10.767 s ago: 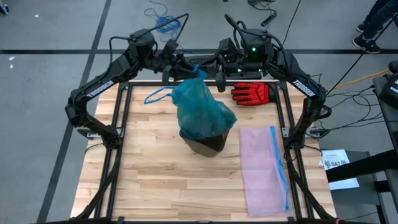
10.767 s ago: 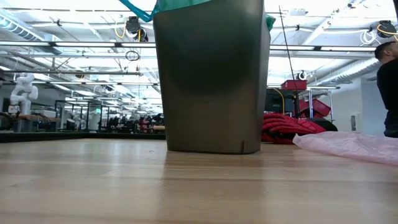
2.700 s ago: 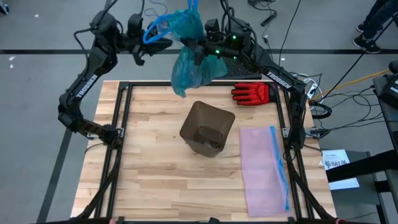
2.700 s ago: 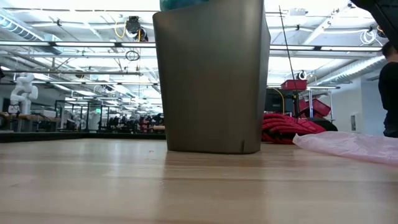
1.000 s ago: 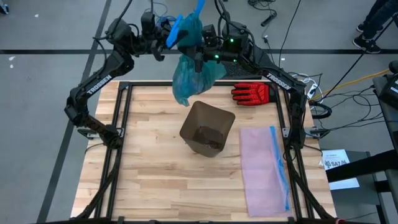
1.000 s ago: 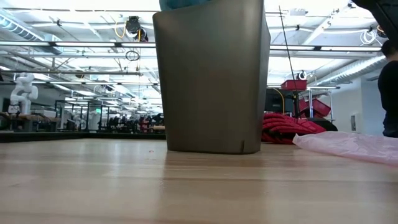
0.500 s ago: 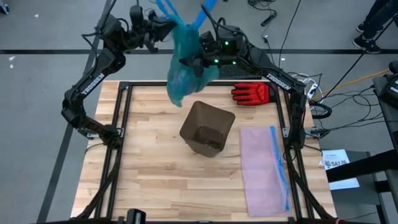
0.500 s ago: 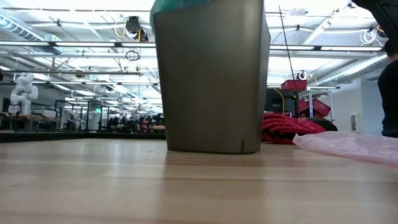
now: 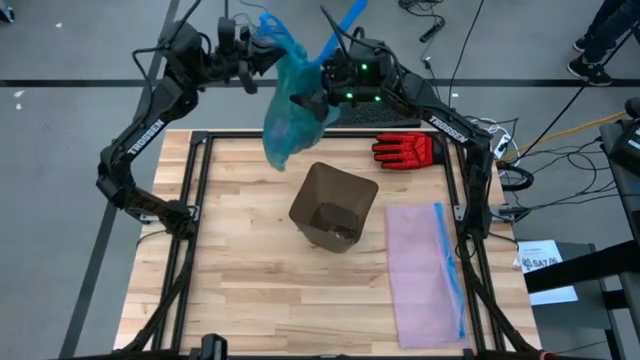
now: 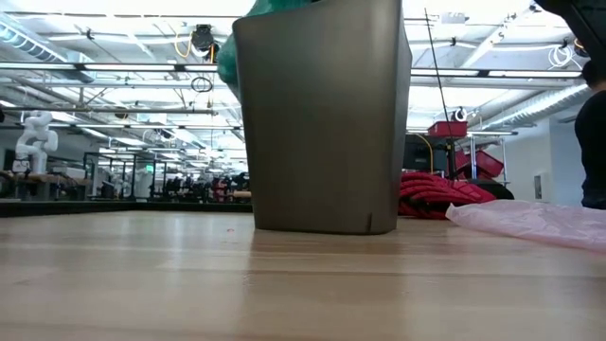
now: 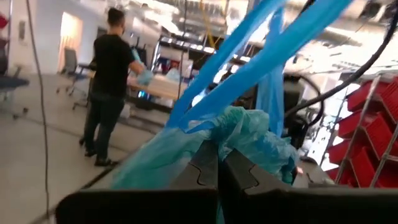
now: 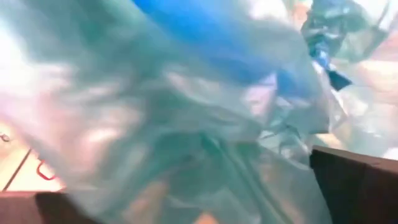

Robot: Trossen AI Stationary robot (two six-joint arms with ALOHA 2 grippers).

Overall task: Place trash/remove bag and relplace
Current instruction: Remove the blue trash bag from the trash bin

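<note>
The wooden worktop [image 9: 250, 290] is carrying three things. The largest is a pale pink bag [image 9: 424, 270] with a blue strip, lying flat toward the right edge. Beside it, near the worktop's middle, a brown bin [image 9: 333, 207] is standing upright with no liner in it; something dark is lying at its bottom, too small to identify. A red glove [image 9: 405, 150] is lying at the far edge, behind the bin.

The teal bag [image 9: 288, 105] is hanging in the air above the far edge of the worktop, between the two arms and clear of the bin. Its blue tie handles [image 9: 340, 22] are sticking upward.

The left claw [image 9: 262, 52] is sitting with its fingers [image 11: 208, 168] pressed together, clamping the gathered neck of the bag; the left wrist view is showing the plastic bunched at the fingertips.

The right claw [image 9: 318, 98] is sitting against the bag's right side. Its fingers are standing apart, with the bag's plastic filling the right wrist view.

A person [image 11: 109, 84] in dark clothing is standing in the room beyond.
</note>
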